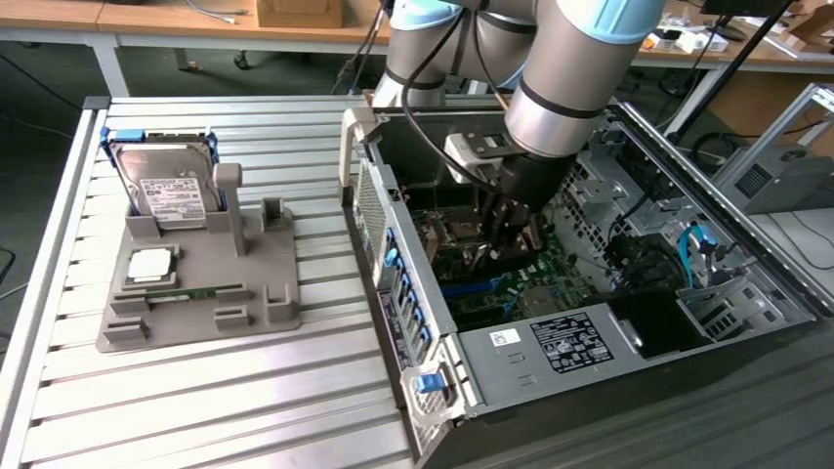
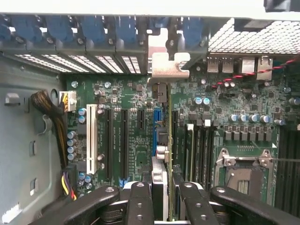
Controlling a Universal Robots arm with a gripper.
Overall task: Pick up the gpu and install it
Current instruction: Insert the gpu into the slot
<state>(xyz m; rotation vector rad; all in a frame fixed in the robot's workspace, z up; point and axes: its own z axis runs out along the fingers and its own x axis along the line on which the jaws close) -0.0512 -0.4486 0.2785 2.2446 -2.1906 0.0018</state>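
Note:
My gripper reaches down inside the open computer case, over the green motherboard. In the wrist view the gpu appears edge-on as a thin dark card between my two black fingers, and my gripper is shut on it. Its silvery metal bracket lies against the case's rear wall, among the slot openings. The card runs along the blue expansion slot on the motherboard. Whether its edge sits in the slot I cannot tell.
On the slatted table, a grey fixture holds a hard drive in a blue frame, a processor chip and a green memory stick. Blue slot latches, a cable bundle and the processor socket surround the card.

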